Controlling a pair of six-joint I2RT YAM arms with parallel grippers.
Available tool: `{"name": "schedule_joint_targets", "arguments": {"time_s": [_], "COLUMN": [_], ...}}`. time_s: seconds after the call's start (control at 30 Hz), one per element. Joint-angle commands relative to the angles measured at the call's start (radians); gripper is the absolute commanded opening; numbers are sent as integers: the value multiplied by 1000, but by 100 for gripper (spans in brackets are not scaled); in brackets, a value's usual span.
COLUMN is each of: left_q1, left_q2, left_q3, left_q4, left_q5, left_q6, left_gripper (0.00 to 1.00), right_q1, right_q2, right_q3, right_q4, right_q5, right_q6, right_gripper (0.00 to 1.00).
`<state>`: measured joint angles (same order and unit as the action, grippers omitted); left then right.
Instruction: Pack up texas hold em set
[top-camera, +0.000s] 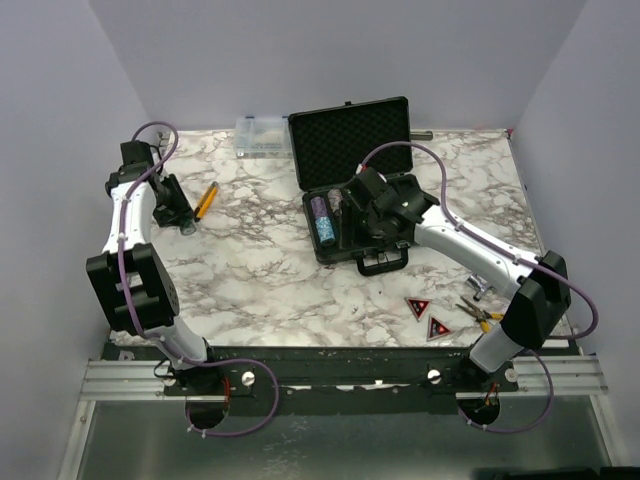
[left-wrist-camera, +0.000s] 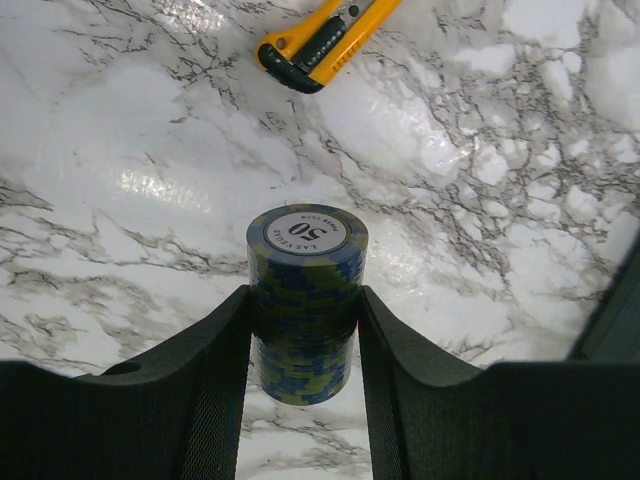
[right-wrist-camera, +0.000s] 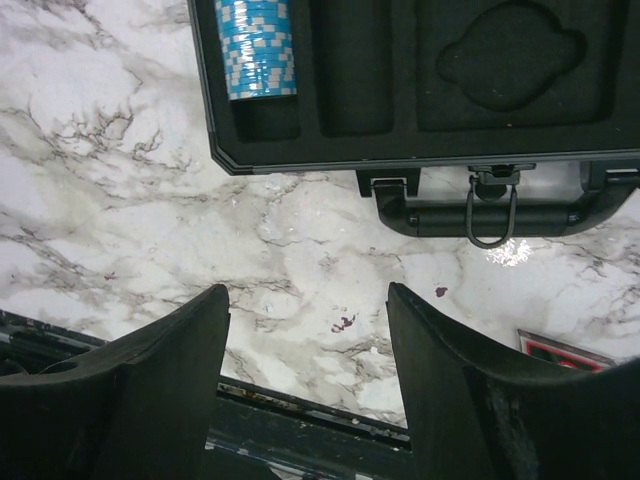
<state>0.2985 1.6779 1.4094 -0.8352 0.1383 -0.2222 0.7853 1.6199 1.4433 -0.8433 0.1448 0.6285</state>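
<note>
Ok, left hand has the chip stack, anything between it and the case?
Only the orange knife, lying on the table just right of the left hand, toward the case. Lifted, the stack should pass over it. Nothing else visible lies on that path.

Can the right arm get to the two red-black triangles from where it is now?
Probably yes. The right gripper is open and empty, and the triangles lie uncovered near that arm's base. Only the pliers lie close by, so it would have to fold back carefully.

Bright overhead light glares off the marble table (left-wrist-camera: 150, 185); pictures sharp.
</note>
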Motion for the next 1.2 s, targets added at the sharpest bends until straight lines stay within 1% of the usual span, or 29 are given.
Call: {"name": "schedule_joint_targets", "arguments": {"time_s": [0.0, 0.23, 0.53, 0.77, 0.97, 1.07, 1.17], "left_q1": [-9, -55, -168, -231, -274, -296, -342], "left_q2": [-100, -162, -177, -219, -244, -254, -258], "left_q3": [-25, -100, -107, -129, -151, -136, -122], "left_q4": [4, 13, 16, 41, 106, 120, 129], "left_q5": [99, 161, 198, 247, 332, 335, 335], "left_q6": [-62, -111, -126, -142, -167, -180, -203], "left_gripper": [0, 0, 0, 0, 0, 0, 0], "right_q1": [-4, -3, -2, -3, -3, -3, -3], "right_q2": [-70, -111, -106, -60, -27, -23, -25], "right_q3": [-45, -85, -84, -62, -25, -14, -9], "right_q4": [29, 59, 76, 106, 118, 117, 111], "right_q5": [87, 104, 124, 119, 130, 146, 166], "right_q6": [57, 135, 167, 168, 132, 114, 95], "right_gripper": [67, 68, 68, 68, 67, 68, 68]}}
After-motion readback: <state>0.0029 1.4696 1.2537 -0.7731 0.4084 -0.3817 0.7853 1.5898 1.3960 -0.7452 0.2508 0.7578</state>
